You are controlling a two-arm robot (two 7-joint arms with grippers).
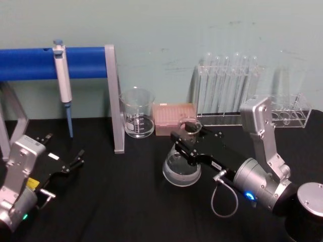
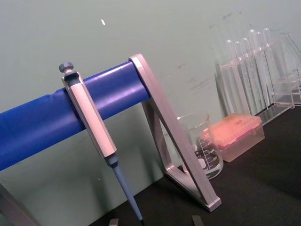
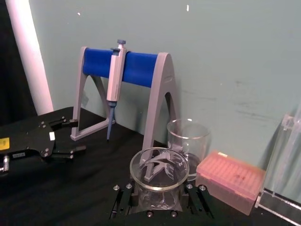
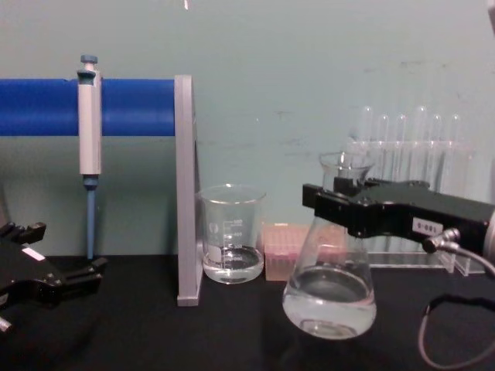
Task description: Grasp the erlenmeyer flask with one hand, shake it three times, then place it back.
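Note:
The erlenmeyer flask [image 1: 180,171] is clear glass with a little clear liquid in its wide base [image 4: 330,303]. It hangs over mid-table, in front of the pink box. My right gripper [image 1: 187,143], the hand, is shut on its narrow neck just under the flared lip [image 4: 344,164], with the black jaws on both sides. The right wrist view looks down into the flask mouth [image 3: 159,168]. The base hangs just above the table. At the left edge of the table my left gripper [image 1: 63,176] rests open and holds nothing.
A glass beaker [image 1: 137,113] and a pink tip box [image 1: 174,118] stand just behind the flask. A pipette [image 1: 63,80] hangs on the blue stand [image 1: 30,63] at the back left. Test tube racks [image 1: 227,91] line the back right.

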